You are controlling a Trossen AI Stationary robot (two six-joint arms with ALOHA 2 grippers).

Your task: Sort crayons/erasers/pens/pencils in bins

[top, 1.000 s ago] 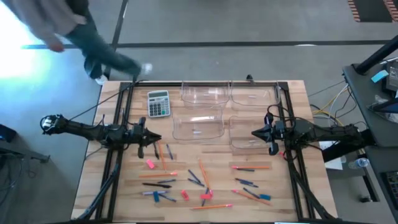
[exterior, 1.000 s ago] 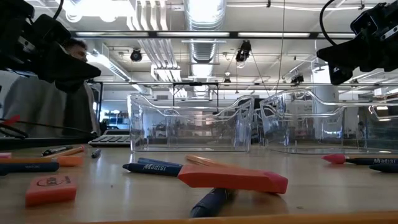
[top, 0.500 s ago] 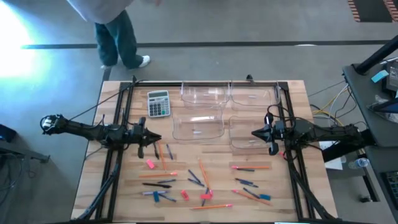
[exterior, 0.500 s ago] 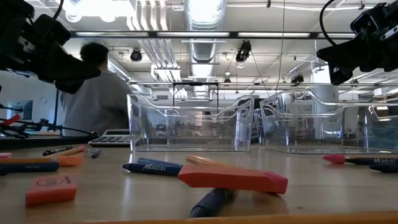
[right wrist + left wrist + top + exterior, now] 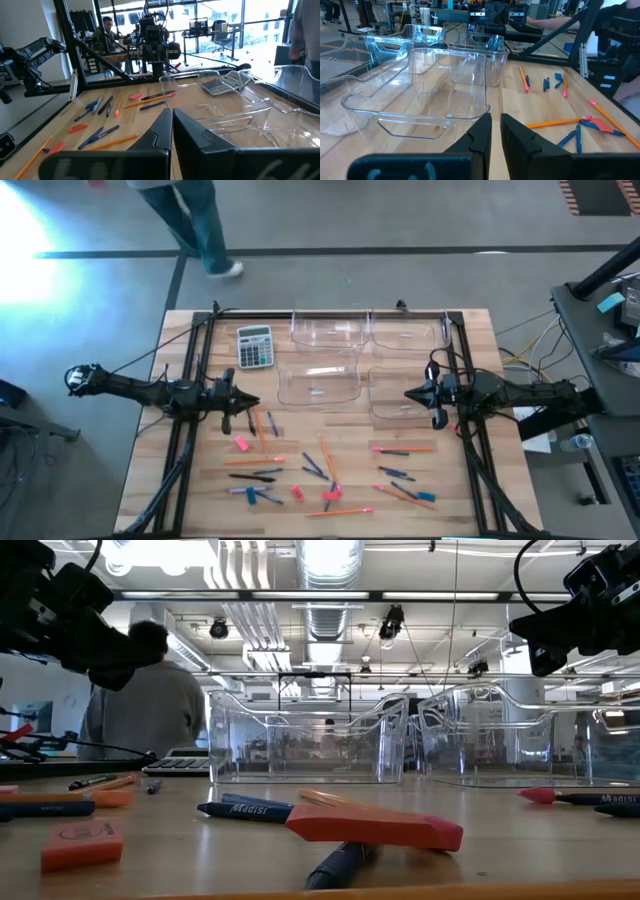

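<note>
A person (image 5: 195, 220) beyond the far left corner is being cut off at the waist by the high view's edge. Pencils, erasers and other small things are lying on the table.

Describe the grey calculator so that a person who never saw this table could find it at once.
Start at the wooden table in the high view and go to its far edge, where four clear plastic bins stand in a block. The grey calculator lies flat just left of that block. It is the only opaque grey thing there, with a keypad, and smaller than any bin.
</note>
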